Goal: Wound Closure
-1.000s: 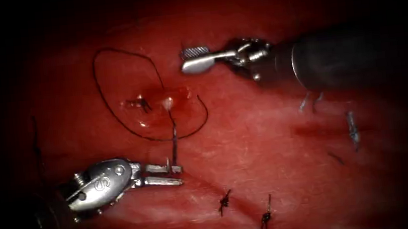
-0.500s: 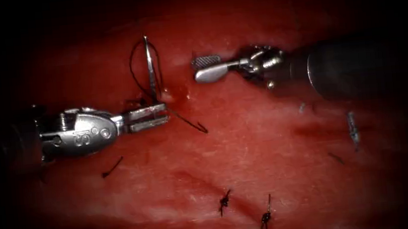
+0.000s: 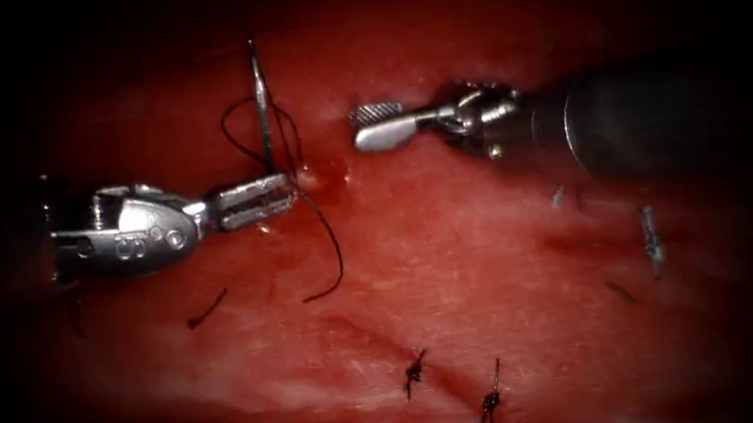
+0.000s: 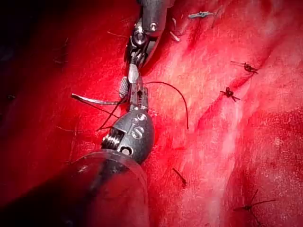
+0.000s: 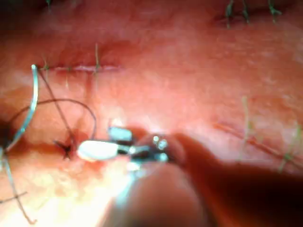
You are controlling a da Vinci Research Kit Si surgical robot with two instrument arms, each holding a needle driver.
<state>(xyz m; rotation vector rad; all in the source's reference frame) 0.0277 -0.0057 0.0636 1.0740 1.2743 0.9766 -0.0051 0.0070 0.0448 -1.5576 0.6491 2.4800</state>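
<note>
Beside the needle [image 3: 260, 103], tied stitches [image 3: 415, 372] dot the tissue [image 3: 491, 256].

Tissue [image 3: 455, 259] (red, wet), tied stitches [image 3: 415, 371], loose thread [image 3: 329, 244] lying across it

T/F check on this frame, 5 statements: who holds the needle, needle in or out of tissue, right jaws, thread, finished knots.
1. The left tool holds the needle. True: its jaws are shut on one end, and the rest of the needle stands up from them.
2. The needle is buried in the tissue. False: its visible length is clear of the tissue.
3. The right tool holds the thread. False: its jaws are open and hold nothing.
4. Thread trails from the left tool's jaws and ends loose on the tissue. True.
5. No tied stitches are present. False: two knots sit near the endoscope view's lower edge.
</note>
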